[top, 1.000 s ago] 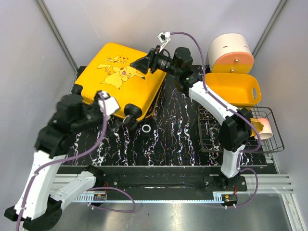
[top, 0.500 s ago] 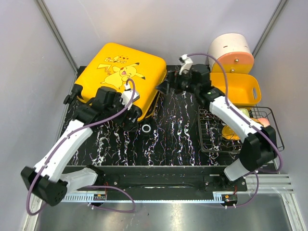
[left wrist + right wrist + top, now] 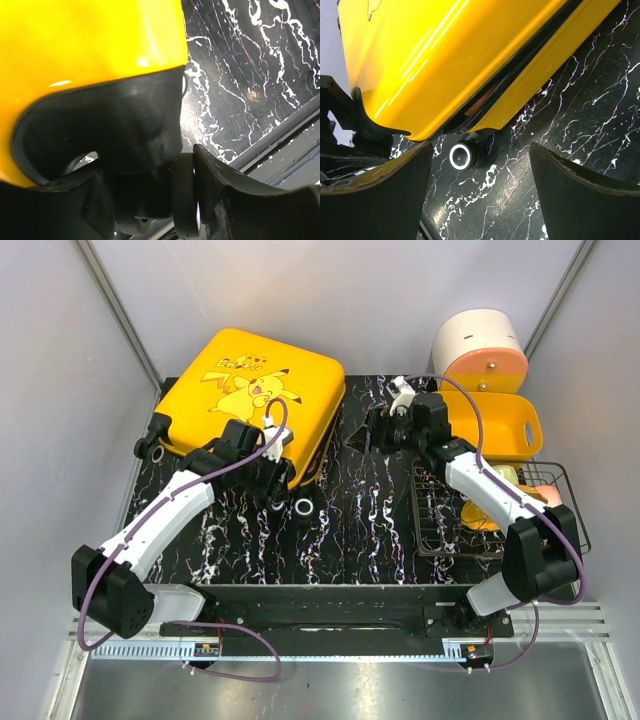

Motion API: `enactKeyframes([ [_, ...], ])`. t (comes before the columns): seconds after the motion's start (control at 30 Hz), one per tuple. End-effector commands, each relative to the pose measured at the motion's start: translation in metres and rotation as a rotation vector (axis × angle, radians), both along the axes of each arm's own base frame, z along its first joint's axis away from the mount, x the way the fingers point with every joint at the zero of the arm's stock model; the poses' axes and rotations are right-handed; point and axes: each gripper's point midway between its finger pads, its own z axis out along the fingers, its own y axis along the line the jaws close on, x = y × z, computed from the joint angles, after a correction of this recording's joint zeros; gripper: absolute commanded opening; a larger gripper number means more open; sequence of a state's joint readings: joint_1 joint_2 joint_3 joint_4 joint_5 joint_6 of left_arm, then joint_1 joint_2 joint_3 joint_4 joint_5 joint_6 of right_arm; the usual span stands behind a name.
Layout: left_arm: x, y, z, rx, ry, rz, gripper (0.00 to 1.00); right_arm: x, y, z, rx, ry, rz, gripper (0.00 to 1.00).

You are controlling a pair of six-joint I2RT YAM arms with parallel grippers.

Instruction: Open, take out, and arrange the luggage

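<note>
The luggage (image 3: 250, 390) is a glossy yellow hard-shell suitcase lying flat and closed at the back left, cartoon print up. My left gripper (image 3: 270, 478) is at its near right corner. In the left wrist view its jaws (image 3: 150, 190) are shut on a black wheel (image 3: 182, 200) under the yellow shell (image 3: 90, 45), the right finger pressed against the wheel's side. A second wheel (image 3: 303, 507) with a white ring stands free beside it. My right gripper (image 3: 362, 435) hovers just right of the suitcase's side, open and empty (image 3: 480, 150), facing the zip seam (image 3: 520, 60) and that wheel (image 3: 461, 156).
A yellow plastic basket (image 3: 485, 425) sits at the back right with a white-and-orange round container (image 3: 480, 350) behind it. A black wire basket (image 3: 570, 540) holding small items stands at the right edge. The black marbled mat (image 3: 370, 530) covers the table.
My left arm came down at the suitcase's near corner and its jaws narrowed onto the wheel. The right gripper pulled back from the lid's far right corner to beside the suitcase.
</note>
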State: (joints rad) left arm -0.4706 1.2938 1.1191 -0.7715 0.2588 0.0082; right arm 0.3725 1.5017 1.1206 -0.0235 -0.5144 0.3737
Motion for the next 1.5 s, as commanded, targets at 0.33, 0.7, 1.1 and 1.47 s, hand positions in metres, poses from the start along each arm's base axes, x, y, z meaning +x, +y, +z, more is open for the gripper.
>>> enactKeyframes([
  [0.33, -0.001, 0.001, 0.212, -0.45, -0.404, -0.088, 0.0, 0.007, 0.058, 0.027, 0.094, -0.168, 0.111, 0.76],
  [0.7, 0.002, 0.029, 0.272, -0.507, -0.577, -0.017, 0.0, 0.051, 0.164, 0.108, 0.307, -0.397, 0.137, 0.54],
  [1.1, 0.015, 0.094, 0.293, -0.271, -0.833, 0.267, 0.99, 0.085, 0.221, 0.176, 0.467, -0.524, 0.132, 0.58],
  [1.47, -0.065, 0.046, 0.236, -0.023, -0.924, -0.545, 0.8, 0.066, 0.256, 0.182, 0.495, -0.55, 0.209, 0.59],
])
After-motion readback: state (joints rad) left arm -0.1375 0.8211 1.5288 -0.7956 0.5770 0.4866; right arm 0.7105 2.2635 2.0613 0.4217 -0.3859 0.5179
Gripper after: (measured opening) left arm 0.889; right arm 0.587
